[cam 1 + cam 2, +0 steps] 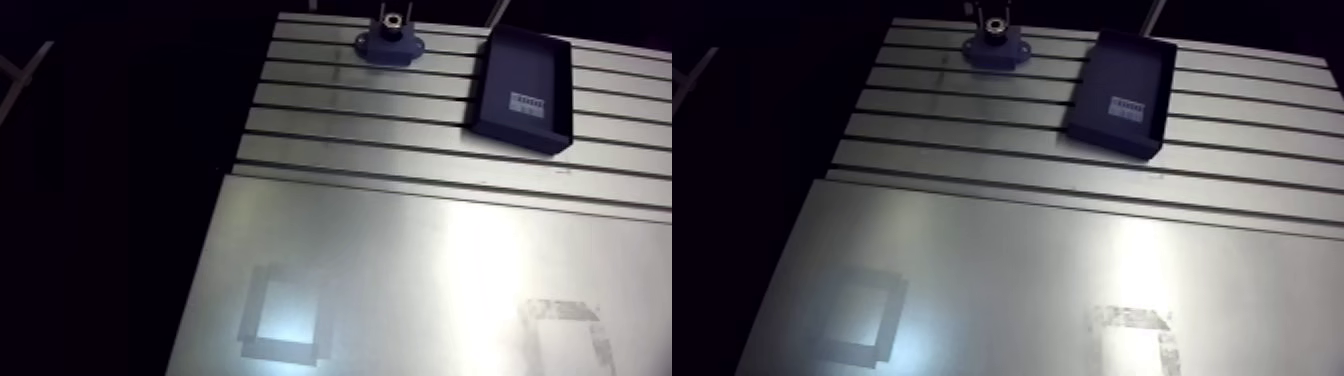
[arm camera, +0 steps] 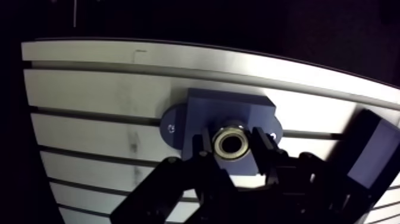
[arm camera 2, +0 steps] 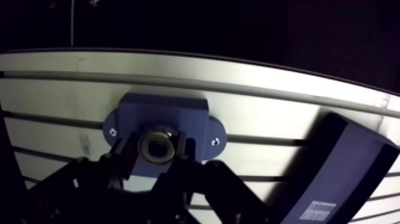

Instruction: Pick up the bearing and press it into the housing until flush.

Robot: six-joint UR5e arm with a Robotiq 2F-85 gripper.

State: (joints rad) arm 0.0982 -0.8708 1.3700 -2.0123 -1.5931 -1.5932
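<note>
My gripper (image 2: 231,150) is clamped on the bearing (image 3: 156,145): the steel ring sits pinched between my two fingers (image 2: 261,152), its open bore facing the wrist camera, so its axis runs straight down along my approach. Directly under it, and touching or nearly touching it, lies the blue housing (image 2: 229,110), a block with two screwed ears resting flat on the slotted table (image 2: 89,89). The ring looks centred over the middle of the block, but I cannot tell from here whether it has entered the bore at all or merely rests on the mouth. So I judge that the coming move depends on keeping the bearing's axis in line with the bore and pushing straight down, since any tilt could jam it short of flush. A dark tray (image 1: 522,85) with a pale label stands beside me, apart from the housing and out of my downward path.
</note>
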